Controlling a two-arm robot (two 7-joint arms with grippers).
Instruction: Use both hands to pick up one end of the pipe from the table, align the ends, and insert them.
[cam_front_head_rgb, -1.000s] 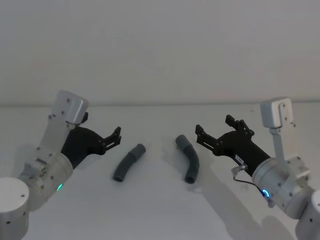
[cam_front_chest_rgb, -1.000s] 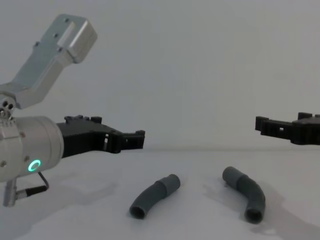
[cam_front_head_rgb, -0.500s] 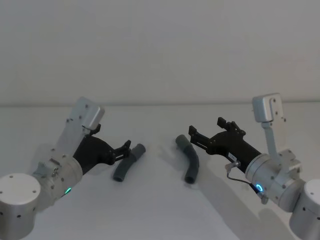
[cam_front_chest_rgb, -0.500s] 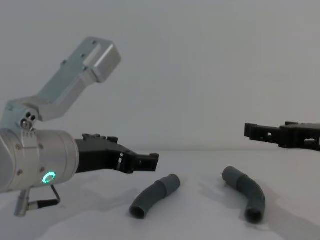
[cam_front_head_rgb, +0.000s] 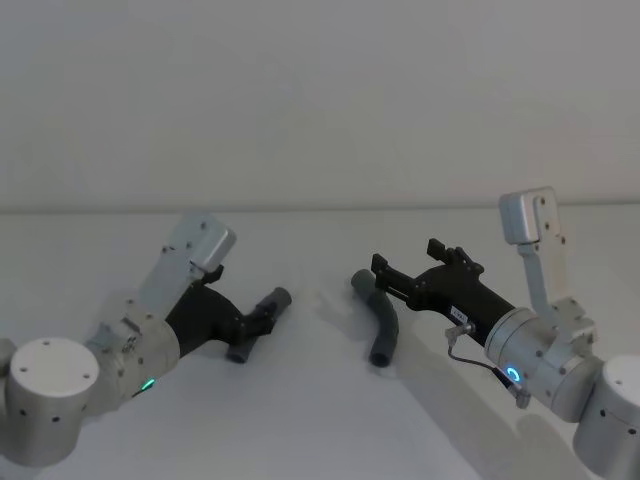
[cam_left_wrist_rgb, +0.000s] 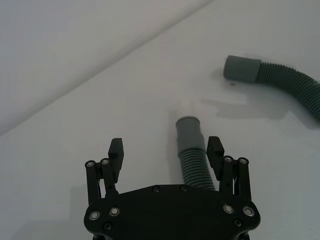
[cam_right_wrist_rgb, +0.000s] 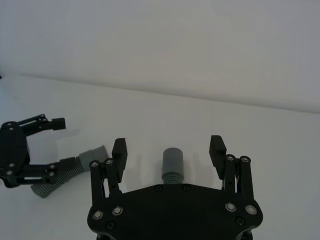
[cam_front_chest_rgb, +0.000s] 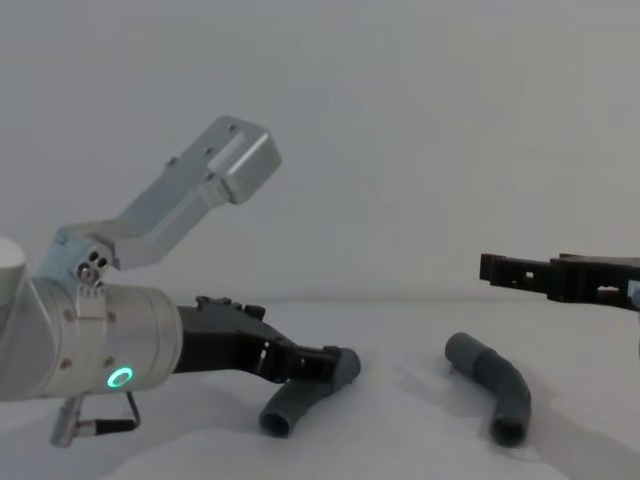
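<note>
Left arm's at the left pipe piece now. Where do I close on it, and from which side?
Probably the ribbed stretch just behind the smooth collar of the left pipe piece, coming from its near end along its length, as the open left gripper is lined up. That leaves the collar free for mating.

Colour and pattern record
Tabletop (cam_front_head_rgb: 320, 425) white, plain. Left claw (cam_left_wrist_rgb: 166, 148), right claw (cam_right_wrist_rgb: 168, 146): black. Pipe piece at left claw (cam_left_wrist_rgb: 191, 150), pipe piece before right claw (cam_front_head_rgb: 386, 322): dark grey, ribbed body, smooth collar. Left arm (cam_front_chest_rgb: 90, 345) silver, green light ring (cam_front_chest_rgb: 121, 377); right arm (cam_front_head_rgb: 550, 350) silver, blue light ring (cam_front_head_rgb: 512, 375).
</note>
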